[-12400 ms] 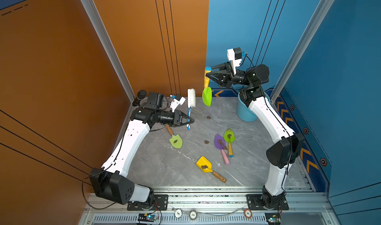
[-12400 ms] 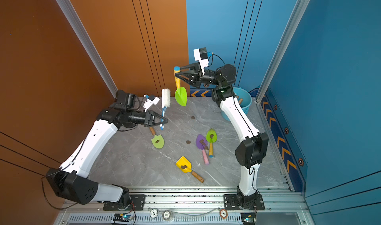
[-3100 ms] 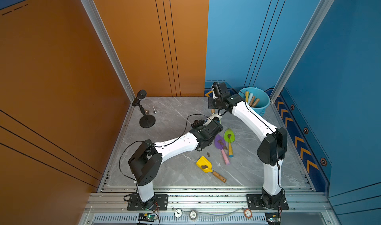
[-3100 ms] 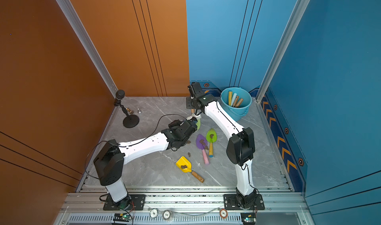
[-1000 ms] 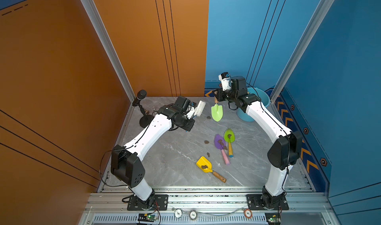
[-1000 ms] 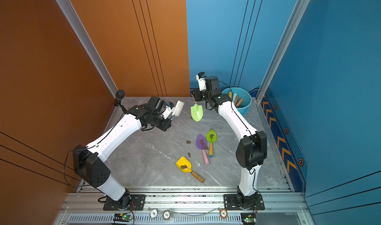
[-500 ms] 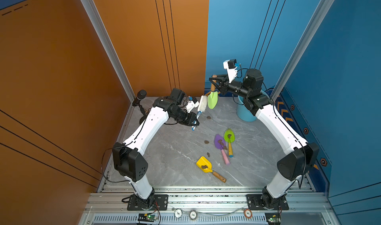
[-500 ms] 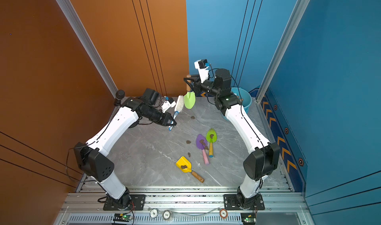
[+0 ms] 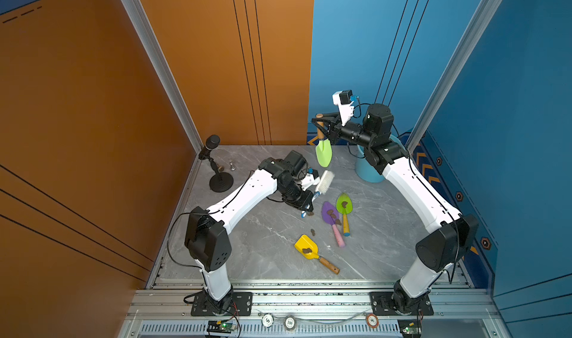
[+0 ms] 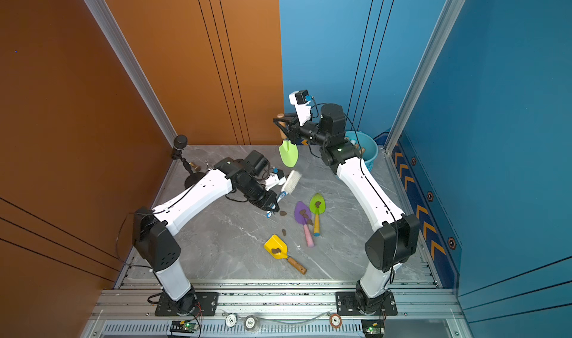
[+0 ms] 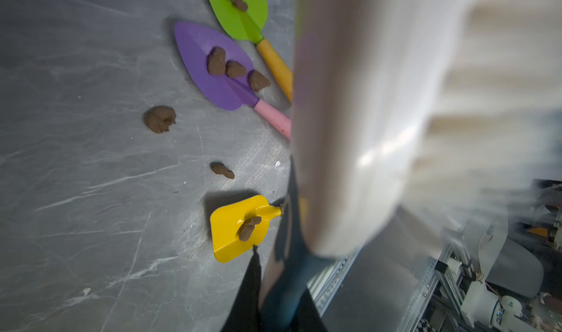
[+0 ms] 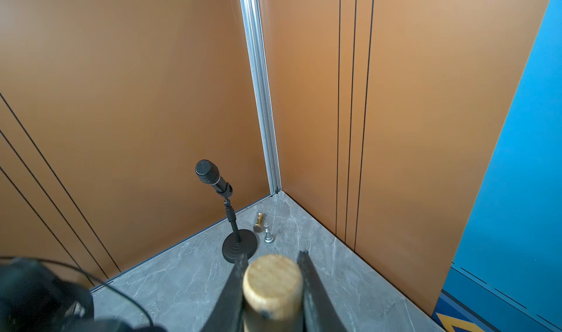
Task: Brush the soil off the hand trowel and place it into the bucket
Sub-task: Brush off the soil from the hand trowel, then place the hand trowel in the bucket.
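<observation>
bucket (image 9: 366, 172): light blue | soil (image 11: 159, 119): brown | tabletop (image 9: 263, 253): grey (white veins)

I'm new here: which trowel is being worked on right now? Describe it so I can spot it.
Find the light-blue bucket at the back, by the blue wall. Beside it, toward the orange wall, a lime-green trowel hangs blade-down in the right arm's jaws. The other three trowels lie on the floor with brown lumps on them.
</observation>
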Robot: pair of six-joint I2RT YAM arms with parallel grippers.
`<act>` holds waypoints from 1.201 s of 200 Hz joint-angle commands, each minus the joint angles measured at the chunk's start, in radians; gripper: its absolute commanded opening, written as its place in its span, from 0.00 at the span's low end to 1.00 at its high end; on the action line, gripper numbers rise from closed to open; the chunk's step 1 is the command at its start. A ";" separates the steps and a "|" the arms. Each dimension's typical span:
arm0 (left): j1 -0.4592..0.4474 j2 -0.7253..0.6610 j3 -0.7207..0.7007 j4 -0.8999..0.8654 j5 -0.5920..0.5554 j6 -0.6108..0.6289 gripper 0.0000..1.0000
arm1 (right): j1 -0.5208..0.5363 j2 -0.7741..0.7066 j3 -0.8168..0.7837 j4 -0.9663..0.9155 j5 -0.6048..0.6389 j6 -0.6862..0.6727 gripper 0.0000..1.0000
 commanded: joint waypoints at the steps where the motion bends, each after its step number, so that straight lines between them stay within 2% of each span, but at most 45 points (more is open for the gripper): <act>1: 0.023 -0.018 -0.008 0.000 -0.031 -0.002 0.00 | 0.002 -0.028 0.036 0.012 0.017 -0.020 0.01; 44: 0.196 -0.082 0.047 0.043 0.065 -0.033 0.00 | 0.008 -0.054 0.016 -0.011 -0.003 -0.025 0.01; 70: 0.232 -0.091 0.119 0.040 0.093 -0.023 0.00 | 0.021 -0.058 0.009 -0.024 -0.009 -0.025 0.01; 88: 0.213 -0.090 0.160 0.040 0.104 -0.024 0.00 | 0.029 -0.057 0.009 -0.026 -0.012 -0.025 0.01; 126: 0.092 -0.052 0.161 0.041 0.127 -0.015 0.00 | 0.036 -0.038 0.017 -0.021 -0.014 -0.020 0.01; 146: 0.025 -0.032 0.124 0.041 0.104 -0.004 0.00 | 0.028 -0.027 0.042 -0.033 -0.003 -0.025 0.01; 167: -0.023 -0.011 0.026 0.040 0.073 0.046 0.00 | 0.015 -0.028 0.056 -0.041 0.024 -0.031 0.01; 195: -0.026 0.024 -0.068 0.040 0.037 0.036 0.00 | -0.006 -0.039 0.056 -0.069 0.092 -0.051 0.01; 222: -0.009 0.016 -0.077 0.061 -0.050 0.000 0.00 | -0.039 -0.036 0.041 -0.087 0.219 -0.073 0.02; 240: 0.027 0.000 -0.079 0.105 -0.109 -0.053 0.00 | -0.078 -0.018 0.029 -0.067 0.351 -0.085 0.01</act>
